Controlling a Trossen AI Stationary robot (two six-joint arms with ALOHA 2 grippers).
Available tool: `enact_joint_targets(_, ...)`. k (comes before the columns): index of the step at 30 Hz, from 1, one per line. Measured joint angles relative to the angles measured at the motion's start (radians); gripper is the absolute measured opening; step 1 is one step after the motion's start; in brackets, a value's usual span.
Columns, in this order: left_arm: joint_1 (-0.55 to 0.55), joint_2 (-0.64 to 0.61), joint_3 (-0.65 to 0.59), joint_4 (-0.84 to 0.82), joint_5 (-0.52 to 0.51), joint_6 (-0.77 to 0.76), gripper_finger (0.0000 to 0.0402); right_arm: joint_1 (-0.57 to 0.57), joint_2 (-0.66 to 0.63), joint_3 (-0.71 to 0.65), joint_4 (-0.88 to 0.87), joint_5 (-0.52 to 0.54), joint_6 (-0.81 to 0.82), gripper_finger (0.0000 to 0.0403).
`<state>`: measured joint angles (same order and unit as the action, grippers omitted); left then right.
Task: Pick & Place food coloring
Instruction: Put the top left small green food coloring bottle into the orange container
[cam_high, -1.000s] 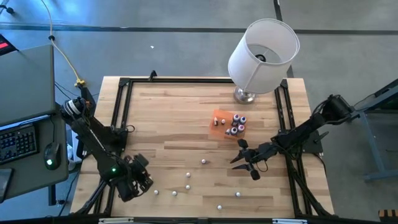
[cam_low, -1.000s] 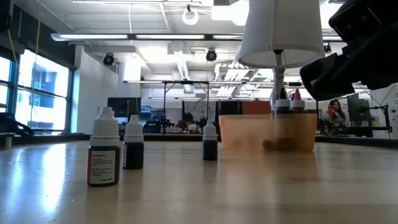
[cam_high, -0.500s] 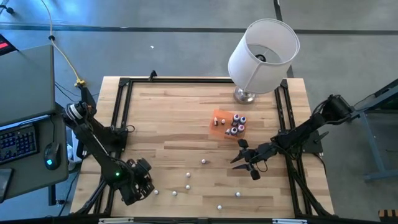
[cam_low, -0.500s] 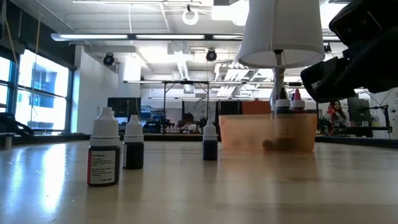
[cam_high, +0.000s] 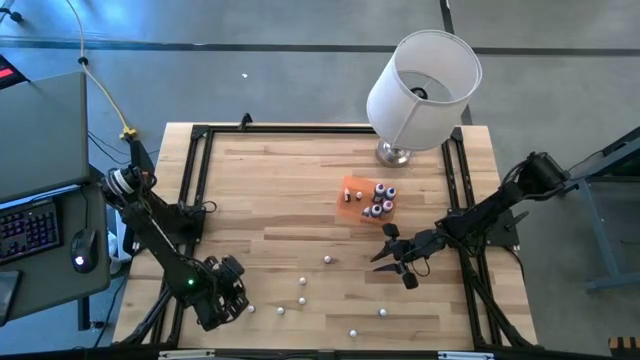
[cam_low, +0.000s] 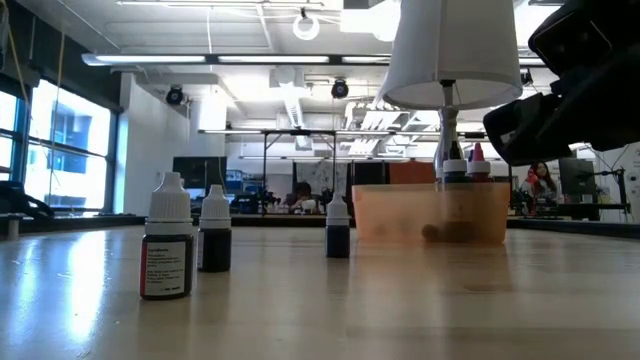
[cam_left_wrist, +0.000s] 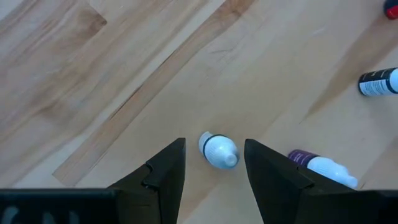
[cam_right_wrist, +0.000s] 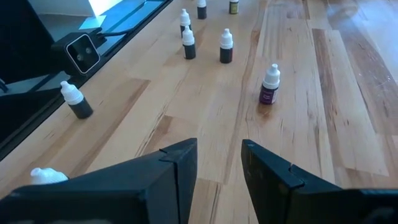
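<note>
The food coloring bottles are tiny, with whitish caps. Several stand in the orange tray (cam_high: 352, 192); several more stand loose on the near half of the wooden table, such as one (cam_high: 327, 259) and one (cam_high: 383, 312). My left gripper (cam_left_wrist: 214, 167) is open at the near left, pointing steeply down. Its fingers stand on either side of one upright bottle (cam_left_wrist: 219, 150), also seen from above (cam_high: 251, 309), without touching it. My right gripper (cam_right_wrist: 219, 163) is open right of centre (cam_high: 383, 250), near the tray, with nothing between its fingers.
A lamp with a white shade (cam_high: 423, 85) stands at the far right. A black frame (cam_high: 195, 170) runs along the table's edges. Two more bottles (cam_left_wrist: 323, 168) (cam_left_wrist: 377, 83) stand close to my left gripper. A laptop and mouse (cam_high: 80, 248) sit off the table's left side.
My left gripper has sunk a little and shifted toward the near edge, closing in on the near-left bottle. It stays open. My right gripper and the bottles have kept still.
</note>
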<state>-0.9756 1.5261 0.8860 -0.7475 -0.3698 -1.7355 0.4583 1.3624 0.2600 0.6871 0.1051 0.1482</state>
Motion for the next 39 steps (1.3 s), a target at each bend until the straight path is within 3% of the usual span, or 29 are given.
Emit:
enact_joint_targets(27,0.001,0.000,0.000,0.041,0.050,-0.047,0.0162,0.000,0.000,0.000,-0.012,-0.003,0.000,0.0119)
enact_joint_targets(32,0.001,0.000,0.000,0.034,0.018,-0.057,0.0162,0.000,0.000,0.000,-0.012,-0.004,0.000,0.0119)
enact_joint_targets(39,0.001,0.071,0.001,0.027,0.027,-0.057,0.0162,0.000,0.000,0.000,-0.013,-0.005,0.000,0.0119)
